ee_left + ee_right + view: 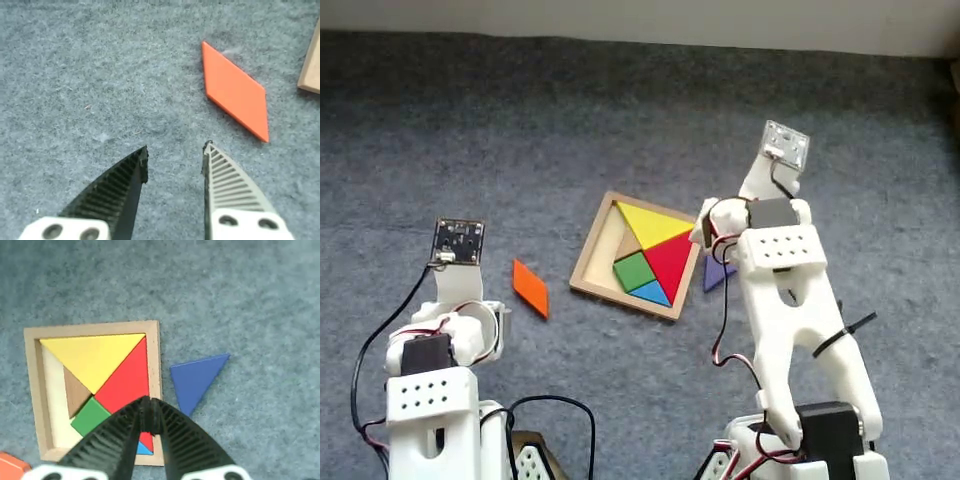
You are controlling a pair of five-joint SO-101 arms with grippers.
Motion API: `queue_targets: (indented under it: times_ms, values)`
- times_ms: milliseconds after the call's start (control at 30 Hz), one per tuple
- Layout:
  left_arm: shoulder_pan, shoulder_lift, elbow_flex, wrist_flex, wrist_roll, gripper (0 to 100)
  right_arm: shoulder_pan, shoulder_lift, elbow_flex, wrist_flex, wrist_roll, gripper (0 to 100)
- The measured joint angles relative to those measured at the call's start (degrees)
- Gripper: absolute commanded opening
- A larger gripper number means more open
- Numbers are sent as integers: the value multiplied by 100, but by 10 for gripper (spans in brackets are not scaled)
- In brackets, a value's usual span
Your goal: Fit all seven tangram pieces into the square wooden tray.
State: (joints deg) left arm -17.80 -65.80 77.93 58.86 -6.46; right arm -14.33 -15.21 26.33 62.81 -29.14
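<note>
The square wooden tray [582, 275] lies mid-table and holds a yellow triangle [650, 225], a red triangle [672, 260], a green square [633, 270], a light blue triangle [653, 292] and a brown triangle [625, 243]. A bare strip [52, 405] remains along one side of the tray. An orange parallelogram [235, 91] lies on the carpet left of the tray, just beyond my open, empty left gripper [176, 152]. A dark blue triangle [195, 377] lies on the carpet beside the tray's right rim. My right gripper [150, 412] is shut on nothing, above the red triangle near that rim.
Grey carpet [570, 120] covers the table, with free room behind the tray and at the far left. The right arm [790, 300] partly covers the dark blue triangle from above. A tray corner [311, 65] shows in the left wrist view.
</note>
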Motion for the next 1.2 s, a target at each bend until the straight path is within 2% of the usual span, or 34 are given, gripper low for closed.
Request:
queue_targets:
  times_ms: [100,167,300,633,967,1200]
  values:
    - [0,0,0,0,0,184,-26,229,0,0,-659,201]
    - [0,0,0,0,0,185,-26,457,0,0,-1064,255]
    - [0,0,0,0,0,185,-18,853,0,0,-1363,255]
    - [0,0,0,0,0,185,-9,2136,-18,-343,-1415,255]
    - [0,0,0,0,0,185,123,2215,-18,-993,-1415,255]
    - [0,0,0,0,0,185,123,2180,-18,-1073,-1415,255]
